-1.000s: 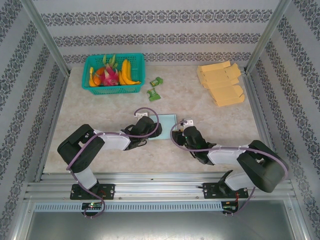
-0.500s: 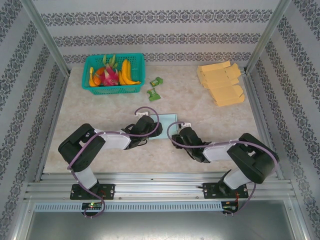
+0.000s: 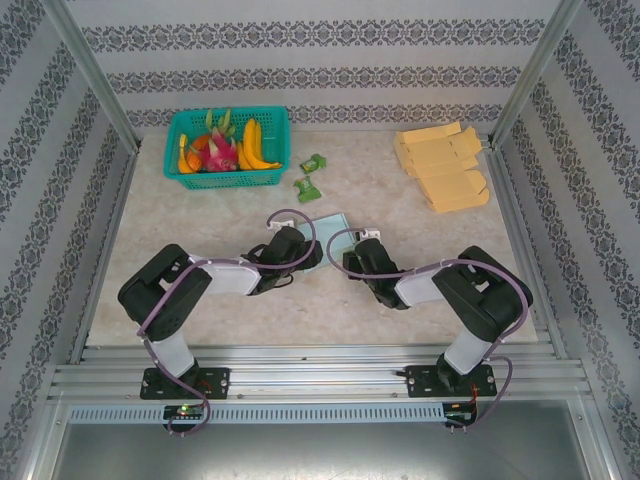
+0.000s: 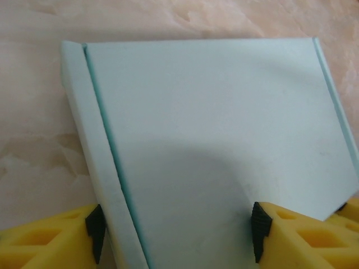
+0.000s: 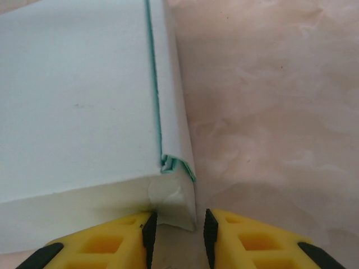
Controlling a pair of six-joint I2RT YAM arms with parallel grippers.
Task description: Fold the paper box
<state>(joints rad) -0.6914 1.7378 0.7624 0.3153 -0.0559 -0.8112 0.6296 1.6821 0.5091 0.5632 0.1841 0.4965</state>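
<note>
The pale blue-green paper box lies mid-table, turned at an angle, between my two grippers. My left gripper is at its near left edge. In the left wrist view the box spreads across the frame. The left gripper is open wide, one pad against the folded side wall and the other over the flat top panel. My right gripper is at the near right corner. Seen from the right wrist, the box pokes that corner into the narrowly open right gripper, with a slim gap at the right pad.
A green basket of fruit stands at the back left. Two small green packets lie near it. Flat tan cartons are stacked at the back right. Metal frame posts and patterned walls close in the table.
The right gripper has moved further up the table and closer to the left one, swinging left. The box has slid away from the arms and turned counterclockwise. The right jaws narrowed slightly.
</note>
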